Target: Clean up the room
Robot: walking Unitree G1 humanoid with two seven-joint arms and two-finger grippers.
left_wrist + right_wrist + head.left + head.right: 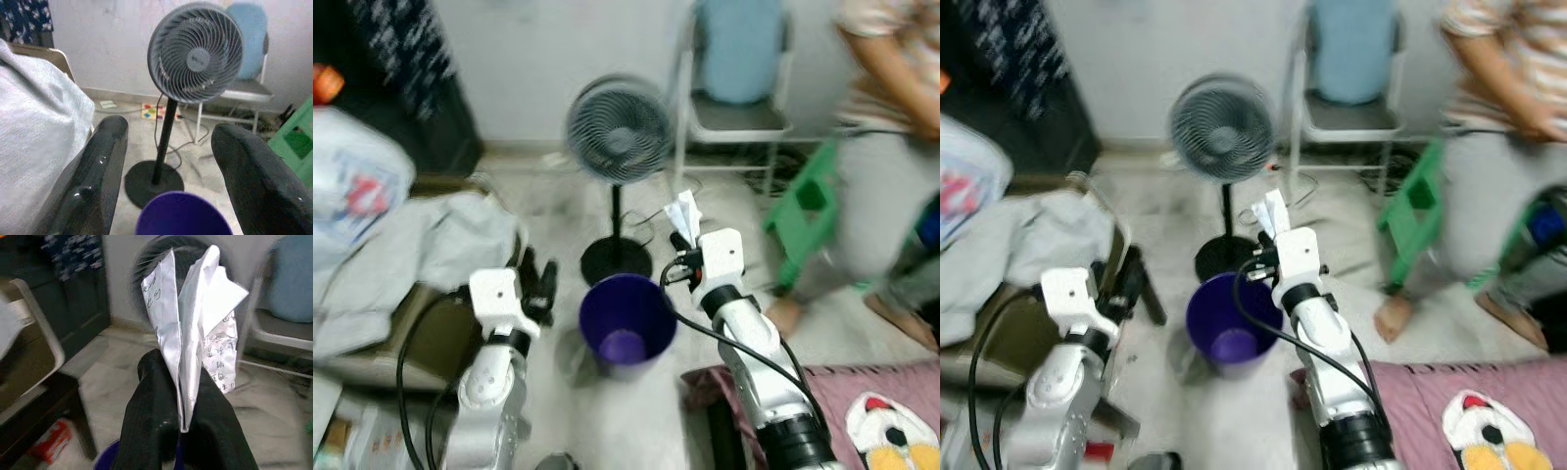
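Observation:
A crumpled white sheet of paper (195, 328) with printed writing sticks up from my right gripper (681, 238), which is shut on it. The paper (683, 210) hangs just beyond the far right rim of a purple bin (626, 321) that stands on the pale floor between my arms. My left gripper (539, 279) is open beside the bin's left rim with nothing between its fingers (95, 171). In the left wrist view the bin's rim (182, 215) lies just below the fingers.
A grey standing fan (619, 129) is right behind the bin. A folding chair (734, 108) and a green stool (808, 201) stand further back. A person (891, 147) stands at the right. A grey cloth (411, 250) lies over furniture at the left, a pink blanket (862, 401) at the lower right.

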